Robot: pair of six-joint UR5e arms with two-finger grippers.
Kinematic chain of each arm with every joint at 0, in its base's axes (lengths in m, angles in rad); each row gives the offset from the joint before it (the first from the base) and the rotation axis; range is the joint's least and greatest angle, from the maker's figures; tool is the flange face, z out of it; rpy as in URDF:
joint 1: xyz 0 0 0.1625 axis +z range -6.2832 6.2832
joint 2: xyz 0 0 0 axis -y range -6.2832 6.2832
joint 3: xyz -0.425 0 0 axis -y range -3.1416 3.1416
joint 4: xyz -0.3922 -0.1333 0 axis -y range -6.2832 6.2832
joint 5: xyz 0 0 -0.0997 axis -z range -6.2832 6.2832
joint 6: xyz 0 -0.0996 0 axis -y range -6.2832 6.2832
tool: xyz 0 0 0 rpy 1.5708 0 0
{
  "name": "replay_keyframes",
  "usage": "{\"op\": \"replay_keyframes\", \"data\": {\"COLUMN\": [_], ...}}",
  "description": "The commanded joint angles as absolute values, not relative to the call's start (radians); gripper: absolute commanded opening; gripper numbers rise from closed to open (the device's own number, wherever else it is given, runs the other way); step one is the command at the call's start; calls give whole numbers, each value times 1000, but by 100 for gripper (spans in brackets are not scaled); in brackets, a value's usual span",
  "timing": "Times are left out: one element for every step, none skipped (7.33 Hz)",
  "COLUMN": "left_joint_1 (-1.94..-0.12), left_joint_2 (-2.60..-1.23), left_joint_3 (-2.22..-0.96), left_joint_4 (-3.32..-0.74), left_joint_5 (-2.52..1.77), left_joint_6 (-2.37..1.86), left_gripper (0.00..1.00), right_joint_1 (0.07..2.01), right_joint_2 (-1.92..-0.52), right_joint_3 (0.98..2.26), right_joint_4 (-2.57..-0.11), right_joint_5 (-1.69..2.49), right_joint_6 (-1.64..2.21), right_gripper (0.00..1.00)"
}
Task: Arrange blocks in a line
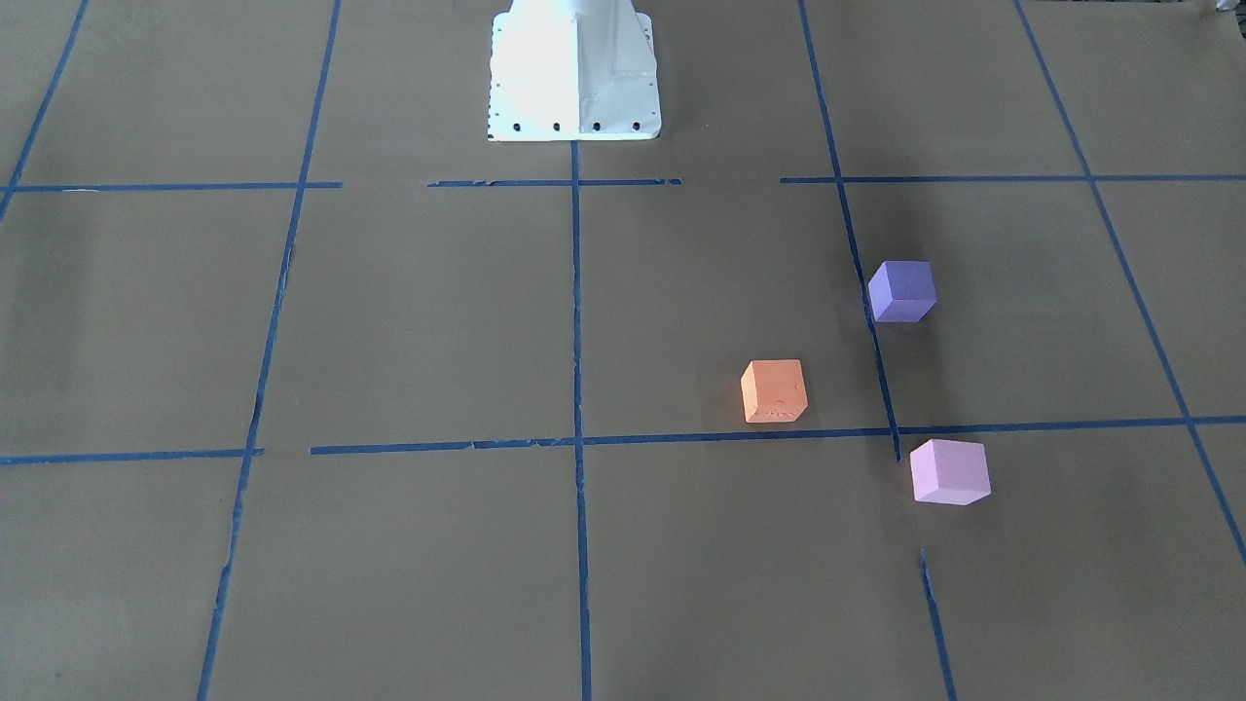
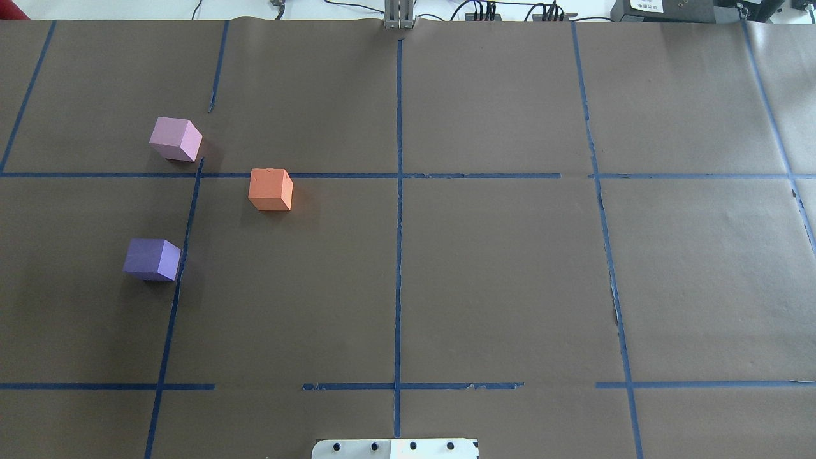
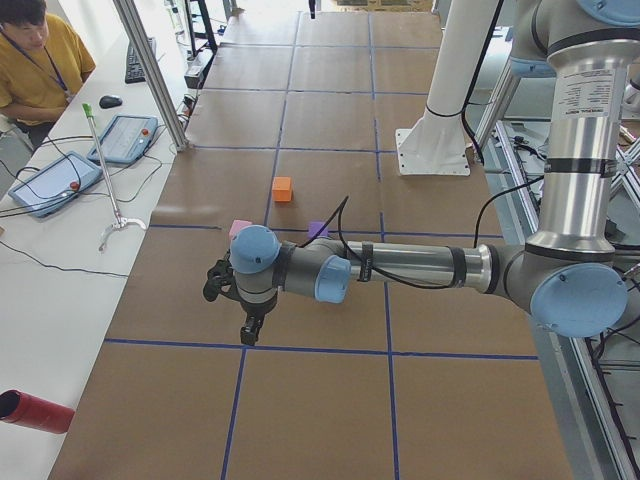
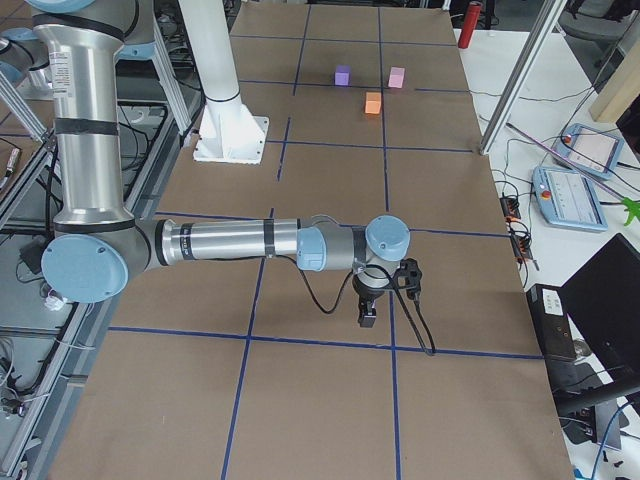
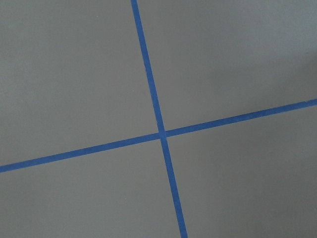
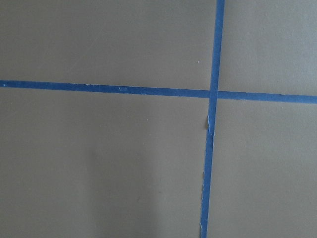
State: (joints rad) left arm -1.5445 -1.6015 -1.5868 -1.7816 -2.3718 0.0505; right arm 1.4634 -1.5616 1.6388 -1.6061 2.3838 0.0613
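Three cubes lie apart on the brown paper table, on my left side. The orange block [image 2: 271, 189] is nearest the middle line, the pale pink block [image 2: 175, 139] is farther out, and the violet block [image 2: 152, 259] is closer to my base. They also show in the front view: orange [image 1: 774, 390], violet [image 1: 902, 290], pink [image 1: 949, 472]. My left gripper [image 3: 250, 325] hangs over the table beyond the blocks, toward the table's end. My right gripper [image 4: 366, 312] hangs over the opposite end. I cannot tell whether either is open or shut. Both wrist views show only paper and blue tape.
The white robot base [image 1: 574, 73] stands at the table's robot-side edge. Blue tape lines [image 2: 398, 223] divide the paper into squares. A side bench with tablets [image 3: 125, 138], a red cylinder [image 3: 35, 412] and a seated operator [image 3: 35, 60] runs along the far edge.
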Motion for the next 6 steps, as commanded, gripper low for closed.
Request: {"op": "replay_keyframes", "data": {"left_joint_1": [-1507,-1394,-1302,-1213,-1110,-1026], "left_joint_2": [-1640,-1672,-1746,-1832,-1918,-1990], "left_joint_3": [-1620,-1649,-1661,-1657,-1643,-1634], "left_joint_4": [-1918,-1924,-1924,-1919,-1916,-1913], "left_joint_5": [-2449,-2450,-2398,-2343,-2295,-2236], "left_joint_6": [-92,-259,-438,-604,-750,-876], "left_gripper": [100,100,100,100,100,100], "right_joint_1": [1463,1463,1463,1463,1463,1463], "right_joint_2": [-1562,-1562,-1562,-1562,-1562,-1562], "right_joint_3": [1638,1638,1638,1638,1638,1640], "right_joint_4": [-1606,-1606,-1606,-1606,-1606,-1606], "right_joint_5": [2384,2384,2384,2384,2384,2384], "right_joint_6": [61,61,61,61,61,61], "right_gripper": [100,100,100,100,100,100]}}
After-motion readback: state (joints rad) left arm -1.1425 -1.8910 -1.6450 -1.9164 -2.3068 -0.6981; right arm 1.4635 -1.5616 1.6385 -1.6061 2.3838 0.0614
